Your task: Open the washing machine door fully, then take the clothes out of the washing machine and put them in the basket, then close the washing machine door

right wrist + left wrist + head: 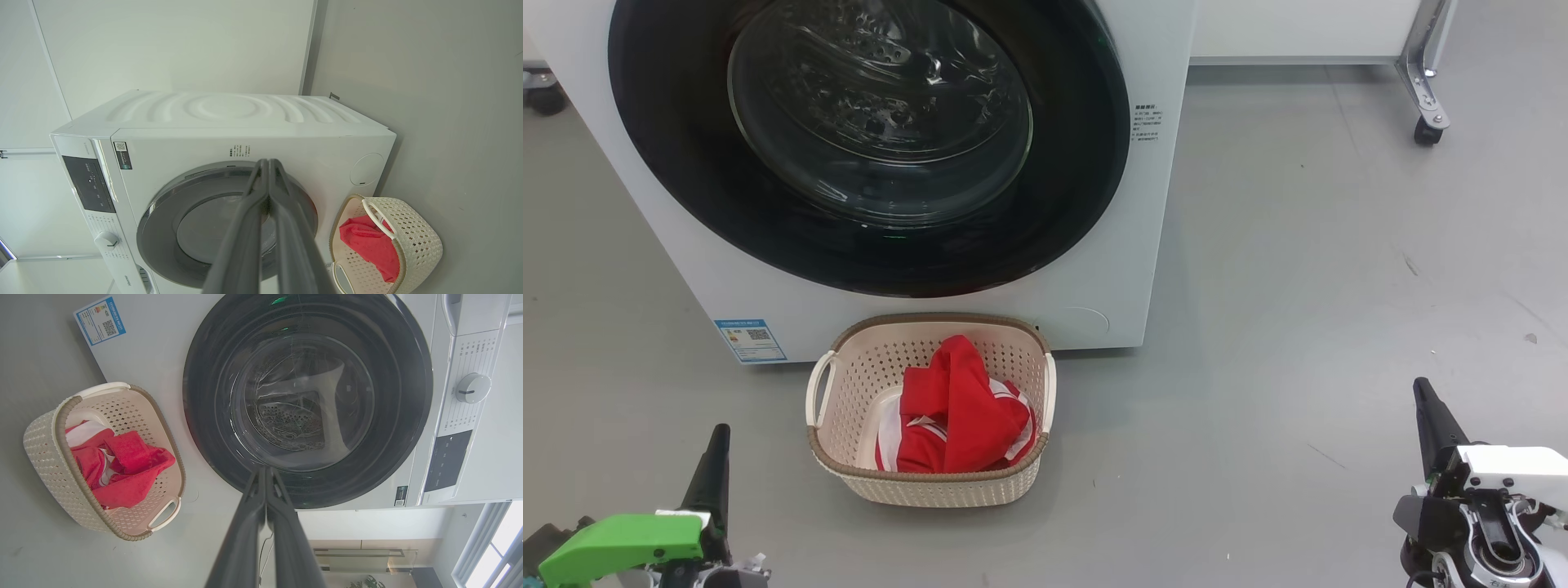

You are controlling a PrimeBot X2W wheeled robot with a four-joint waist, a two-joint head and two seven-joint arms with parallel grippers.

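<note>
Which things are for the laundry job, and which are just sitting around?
For the job: washer, door, basket, clothes.
Just there: caster, label, dial.

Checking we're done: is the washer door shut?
Shut: the washing machine door lies flush on the washing machine front, no gap showing.

The grey floor (pixel 1298 286) carries the white washing machine (pixel 1086 278), with the cream basket (pixel 931 486) standing just in front of its base. A metal leg's black caster (pixel 1426 131) rests well apart, to the right.
</note>
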